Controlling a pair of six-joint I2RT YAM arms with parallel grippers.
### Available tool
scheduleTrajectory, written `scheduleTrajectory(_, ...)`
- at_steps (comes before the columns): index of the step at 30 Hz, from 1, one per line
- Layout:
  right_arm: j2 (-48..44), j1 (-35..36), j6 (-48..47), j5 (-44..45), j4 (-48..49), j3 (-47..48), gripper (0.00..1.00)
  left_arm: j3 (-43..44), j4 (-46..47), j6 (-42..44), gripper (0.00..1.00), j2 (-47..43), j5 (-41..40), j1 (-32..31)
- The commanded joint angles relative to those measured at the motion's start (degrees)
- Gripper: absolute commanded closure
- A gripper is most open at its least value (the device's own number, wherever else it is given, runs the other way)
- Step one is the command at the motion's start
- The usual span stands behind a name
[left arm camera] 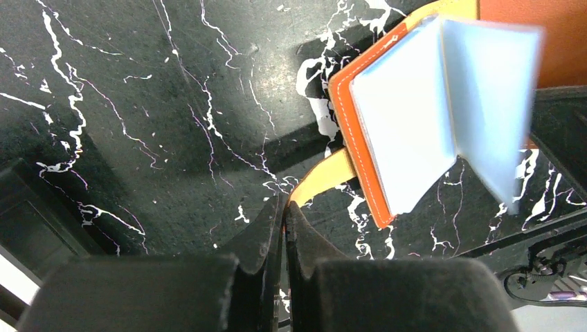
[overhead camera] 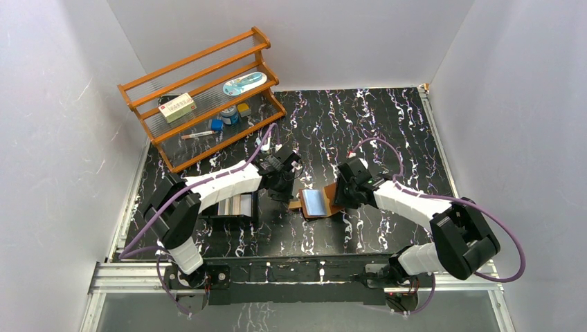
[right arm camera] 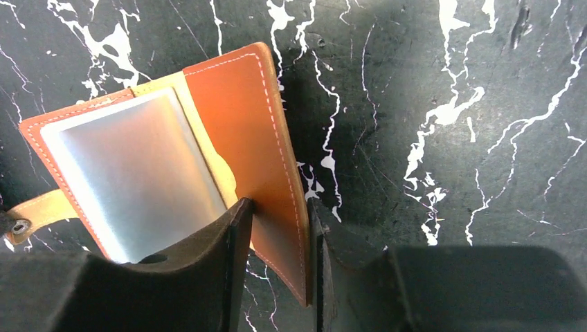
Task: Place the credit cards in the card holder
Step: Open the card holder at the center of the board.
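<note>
From above, the card holder (overhead camera: 317,203) lies open on the counter (overhead camera: 387,124), long axis left-right. The cards (overhead camera: 235,205) seem to sit in a tray (overhead camera: 228,218) just left of it, where its strap points.

Left wrist: the left tool (left arm camera: 284,207) pinches that strap (left arm camera: 325,178).

Right wrist: the right tool (right arm camera: 277,214) straddles its cover (right arm camera: 242,111); pulling apart should hold it open.

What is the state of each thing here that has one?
card holder: open, pockets showing
left gripper: shut on its strap
right gripper: straddles one cover flap; grip unclear
credit cards: lying in the black tray
</note>
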Motion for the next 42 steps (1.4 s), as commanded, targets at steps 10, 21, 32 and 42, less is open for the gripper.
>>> scheduleTrajectory(10,-2.9,-0.7,0.5,-2.6,4.0,-3.0,0.78,2.9,-5.0,0.8,0.88,3.0,-1.3,1.8)
scheduleTrajectory(21,-4.0,-0.7,2.3,-4.4,5.0,-3.2,0.81,13.6,-7.5,-1.7,0.67,1.3,5.3,2.2)
scheduleTrajectory(32,-4.4,-0.6,2.8,-4.0,4.4,-3.1,0.82,12.8,-6.5,-3.4,0.68,2.4,5.2,2.1)
scheduleTrajectory(42,-4.8,-0.7,3.0,-3.8,4.0,-2.9,0.83,12.1,8.0,-5.3,0.67,0.6,22.4,2.1)
